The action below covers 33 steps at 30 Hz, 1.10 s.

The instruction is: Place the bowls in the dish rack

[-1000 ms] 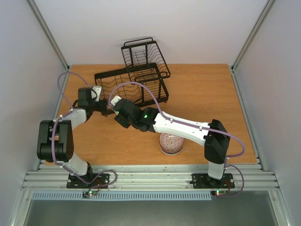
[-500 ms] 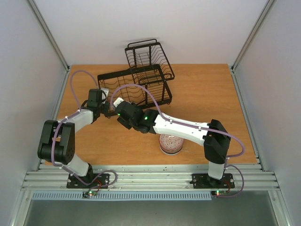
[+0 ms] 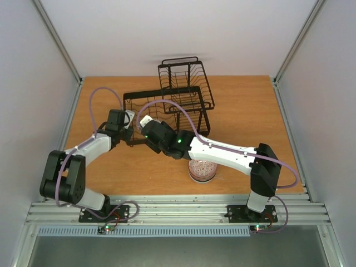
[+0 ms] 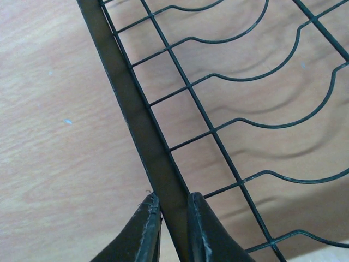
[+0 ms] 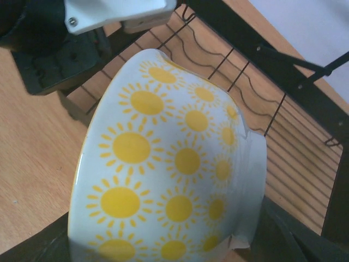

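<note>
Two hands were at the black wire two-tier dish rack [image 3: 177, 99] on the orange-brown wooden worktop [image 3: 245, 111]. The left hand [image 4: 170, 210] pinched the rack's flat rim bar. Just right of it, the right hand [image 3: 144, 123] gripped a white ceramic bowl with yellow suns [image 5: 174, 164], tilted on edge near the lower basket. Further right, a red-patterned round bowl [image 3: 202, 169] stood on the worktop under the right forearm.

The dish rack [image 4: 133, 112] is showing matt black metal wire; the table [image 4: 54, 136] is showing smooth wood grain; the sun-patterned bowl [image 5: 163, 180] is showing glossy ceramic.
</note>
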Each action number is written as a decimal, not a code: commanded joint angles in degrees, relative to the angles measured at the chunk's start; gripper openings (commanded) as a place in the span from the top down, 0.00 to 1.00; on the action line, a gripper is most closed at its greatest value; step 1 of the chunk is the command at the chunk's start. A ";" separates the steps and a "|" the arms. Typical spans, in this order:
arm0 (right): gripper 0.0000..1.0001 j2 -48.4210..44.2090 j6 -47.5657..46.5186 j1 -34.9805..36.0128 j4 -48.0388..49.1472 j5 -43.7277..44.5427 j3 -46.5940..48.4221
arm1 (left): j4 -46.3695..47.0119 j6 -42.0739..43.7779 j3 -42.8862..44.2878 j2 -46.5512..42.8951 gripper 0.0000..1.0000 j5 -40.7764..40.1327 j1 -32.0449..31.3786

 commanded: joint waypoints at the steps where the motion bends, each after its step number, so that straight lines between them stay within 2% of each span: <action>1: 0.99 -3.65 0.82 0.38 1.85 2.48 -0.60 | -8.10 7.10 -2.71 -5.54 0.80 8.60 -1.80; 3: 0.99 -3.61 0.58 0.43 2.09 2.35 -0.74 | -8.92 7.01 -3.62 -8.13 0.60 10.20 -1.76; 7: 0.99 -2.45 -0.35 0.52 2.26 1.73 0.28 | -8.03 5.93 -5.08 -11.87 0.40 11.07 -1.66; 10: 0.99 -0.64 -2.17 1.27 1.96 2.10 2.20 | -6.27 5.03 -5.73 -13.30 0.31 11.00 -1.43; 14: 0.99 3.39 -6.03 2.71 1.10 4.60 6.23 | -3.90 3.49 -6.47 -15.00 0.27 12.29 0.78; 21: 0.99 10.55 -10.26 3.06 -0.11 8.24 12.23 | -0.47 -0.73 -8.69 -19.68 0.27 19.85 13.61; 26: 0.99 16.08 -13.98 2.99 -0.20 10.81 17.03 | 1.09 -2.60 -10.04 -22.30 0.26 21.99 19.47; 33: 0.99 27.33 -20.34 1.19 1.10 19.52 26.72 | 2.64 -4.57 -12.09 -24.68 0.26 25.96 23.27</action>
